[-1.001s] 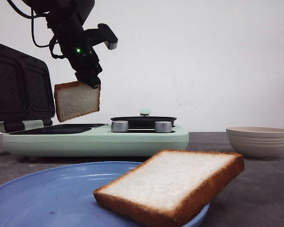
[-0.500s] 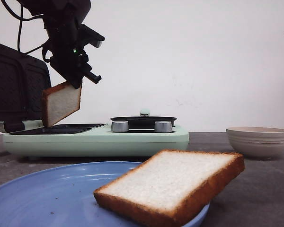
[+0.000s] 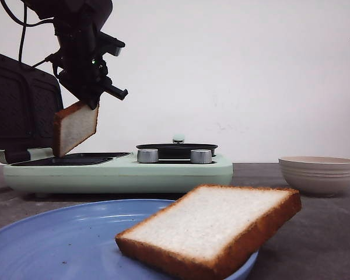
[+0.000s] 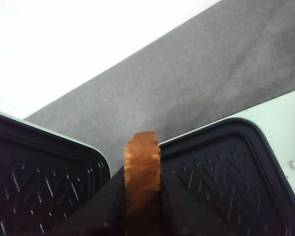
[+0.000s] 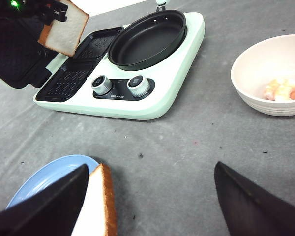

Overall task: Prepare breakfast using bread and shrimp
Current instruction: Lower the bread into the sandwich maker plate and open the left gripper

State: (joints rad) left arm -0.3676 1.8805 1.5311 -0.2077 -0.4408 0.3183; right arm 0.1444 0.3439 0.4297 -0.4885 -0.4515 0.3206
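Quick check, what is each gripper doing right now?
Left gripper: closed on a bread slice, holding it above the sandwich maker's plate.
Right gripper: open, holding nothing.

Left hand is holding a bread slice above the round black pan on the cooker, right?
Not the pan. The left hand holds the bread slice above the open sandwich press plate; the round pan sits beside it, as the right wrist view shows.

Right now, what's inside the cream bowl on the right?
The right wrist view shows pale orange shrimp lying in the cream bowl at its near side. From the front, the bowl's wall hides them completely.
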